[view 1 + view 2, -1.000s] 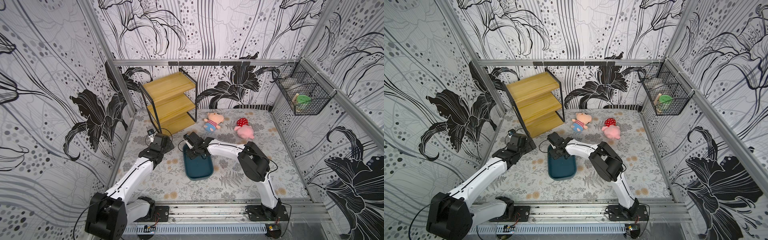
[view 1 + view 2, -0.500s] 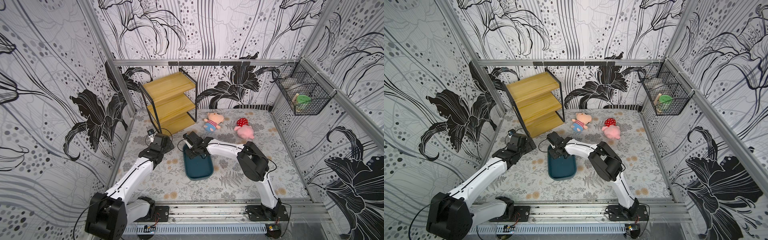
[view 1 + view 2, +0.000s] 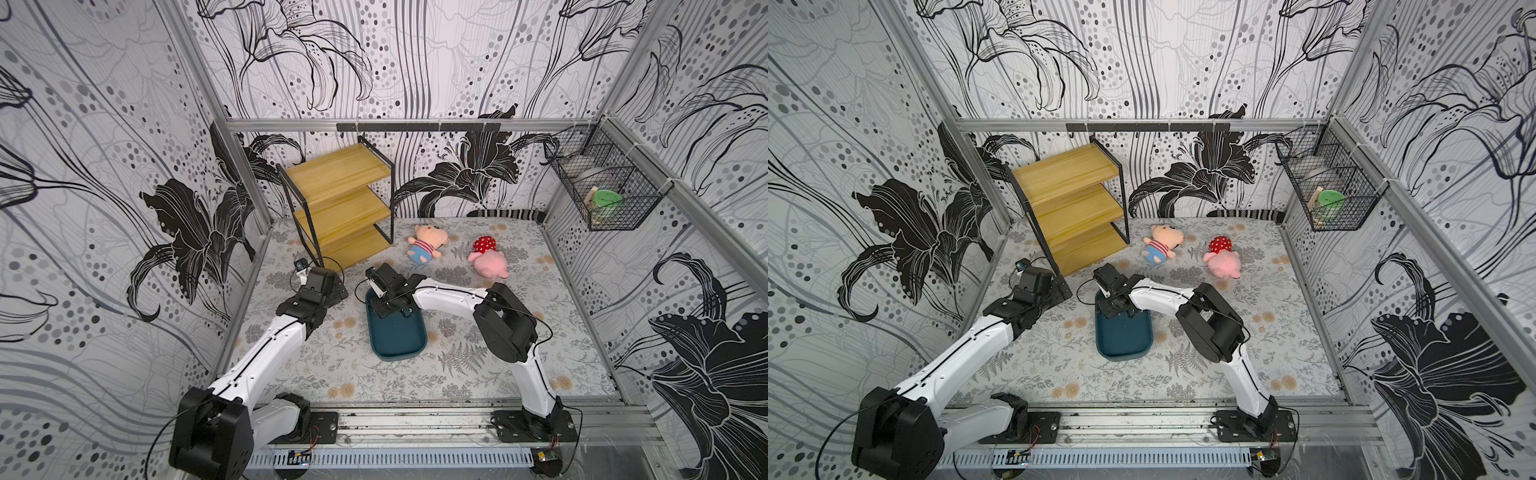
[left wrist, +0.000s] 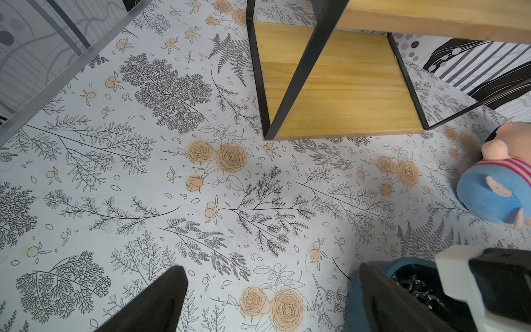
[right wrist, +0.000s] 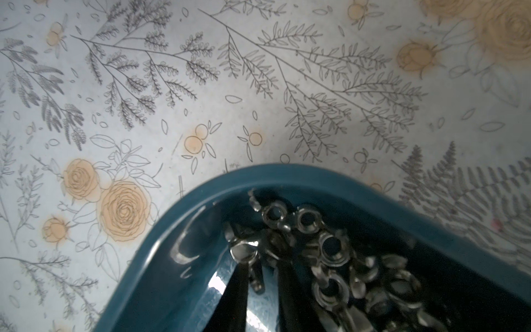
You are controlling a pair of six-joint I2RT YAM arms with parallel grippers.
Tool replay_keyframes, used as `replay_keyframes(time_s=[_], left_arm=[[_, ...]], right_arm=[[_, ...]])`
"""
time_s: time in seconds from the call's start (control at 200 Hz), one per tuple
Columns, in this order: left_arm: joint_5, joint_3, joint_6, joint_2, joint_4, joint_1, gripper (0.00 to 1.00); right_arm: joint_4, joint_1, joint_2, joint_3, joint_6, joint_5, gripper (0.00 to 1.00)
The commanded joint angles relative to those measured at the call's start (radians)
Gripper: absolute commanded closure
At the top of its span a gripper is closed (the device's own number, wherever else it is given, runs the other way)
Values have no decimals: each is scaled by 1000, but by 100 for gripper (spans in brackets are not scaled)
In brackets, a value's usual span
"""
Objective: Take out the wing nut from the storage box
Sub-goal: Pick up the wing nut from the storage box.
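The dark teal storage box (image 3: 397, 340) (image 3: 1123, 336) lies mid-table. Its far end holds a pile of several silver wing nuts (image 5: 330, 250), which also show in the left wrist view (image 4: 416, 287). My right gripper (image 3: 390, 307) (image 3: 1117, 309) reaches down into that far end. Its jaws (image 5: 263, 267) are drawn narrow on one wing nut (image 5: 247, 250) at the pile's edge, near the box's rounded corner (image 5: 287, 172). My left gripper (image 3: 328, 286) (image 4: 270, 287) hovers open and empty over the mat, just left of the box's rim (image 4: 402, 263).
A three-tier wooden shelf (image 3: 340, 208) (image 4: 339, 86) stands at the back left, close to my left gripper. Two plush toys (image 3: 426, 247) (image 3: 488, 259) lie behind the box. A black wire basket (image 3: 606, 195) hangs on the right wall.
The right gripper's jaws have drawn closer together inside the box. Both arms have stayed almost where they were.
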State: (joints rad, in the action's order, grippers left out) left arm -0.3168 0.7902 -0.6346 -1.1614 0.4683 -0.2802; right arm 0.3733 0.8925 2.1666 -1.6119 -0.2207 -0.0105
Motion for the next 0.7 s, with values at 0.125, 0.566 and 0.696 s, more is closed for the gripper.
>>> replay_keyframes(time_s=[0.125,0.566,0.696], left_arm=[[-8,37,12,30,12,4,2],[9,44,5,17,5,4,2],[4,40,6,24,6,5,2]], right_arm=[[-1,5,-16,36,-26,18,73],[-15,5,-44,72,-38,15,72],[-37,5,-37,77,-43,13,72]])
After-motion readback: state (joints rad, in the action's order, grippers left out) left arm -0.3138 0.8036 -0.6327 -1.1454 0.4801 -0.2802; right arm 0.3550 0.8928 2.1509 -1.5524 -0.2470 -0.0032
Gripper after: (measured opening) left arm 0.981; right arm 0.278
